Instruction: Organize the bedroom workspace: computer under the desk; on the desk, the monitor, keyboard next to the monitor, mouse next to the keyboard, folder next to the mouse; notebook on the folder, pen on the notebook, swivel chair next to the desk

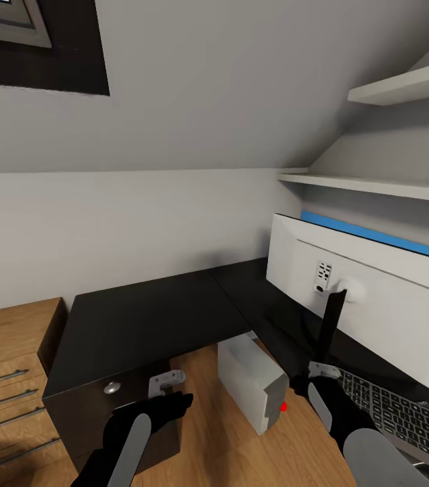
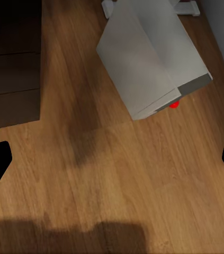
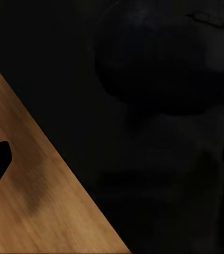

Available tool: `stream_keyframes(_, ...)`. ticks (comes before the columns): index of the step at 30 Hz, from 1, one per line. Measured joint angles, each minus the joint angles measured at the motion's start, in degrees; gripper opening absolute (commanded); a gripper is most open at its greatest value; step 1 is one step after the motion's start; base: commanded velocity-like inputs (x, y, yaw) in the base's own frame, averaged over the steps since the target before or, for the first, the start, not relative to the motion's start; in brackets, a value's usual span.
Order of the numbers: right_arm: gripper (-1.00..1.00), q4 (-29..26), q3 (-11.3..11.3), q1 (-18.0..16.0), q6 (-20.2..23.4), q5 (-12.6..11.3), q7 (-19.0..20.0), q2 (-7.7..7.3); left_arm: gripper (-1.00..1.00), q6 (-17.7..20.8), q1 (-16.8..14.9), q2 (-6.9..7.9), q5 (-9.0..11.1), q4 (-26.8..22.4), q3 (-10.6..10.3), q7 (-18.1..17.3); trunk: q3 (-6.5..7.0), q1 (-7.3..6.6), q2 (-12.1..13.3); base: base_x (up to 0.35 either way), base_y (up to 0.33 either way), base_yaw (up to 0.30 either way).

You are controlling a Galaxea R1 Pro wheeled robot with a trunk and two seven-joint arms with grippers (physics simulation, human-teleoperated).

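The black-topped desk runs along the wall and turns toward me on the right. On it stands the monitor, its white back to me, with the silver-grey keyboard lying in front of it. The light-grey computer stands on the floor at the desk's inner corner, red light showing. My left gripper hangs open over bare floor short of the computer. Over the desk edge my right gripper is open. A dark rounded shape lies beyond it; I cannot tell if it is the mouse.
The black drawer unit stands under the desk's left end, close to my left arm. A wooden drawer chest sits further left. White wall shelves hang above the monitor, and the sloped ceiling holds a skylight.
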Motion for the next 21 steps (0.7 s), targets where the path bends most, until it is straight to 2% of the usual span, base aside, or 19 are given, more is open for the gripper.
stream_keyframes(11, 1.0, 0.0, -0.29, 0.0, 0.0, -0.06, -1.24, 0.04, 1.0, 0.0, 0.0, 0.01, 0.0, 0.09, 0.12, -0.37, 0.0, 0.0, 0.0, 0.0, 0.0, -0.003)
stream_keyframes(21, 1.0, 0.0, -0.29, 0.0, -0.09, -0.05, -1.25, 0.04, 1.0, 0.0, 0.0, 0.01, 0.0, 0.1, 0.13, -0.38, 0.22, 0.0, 0.0, 0.0, 0.0, -0.061)
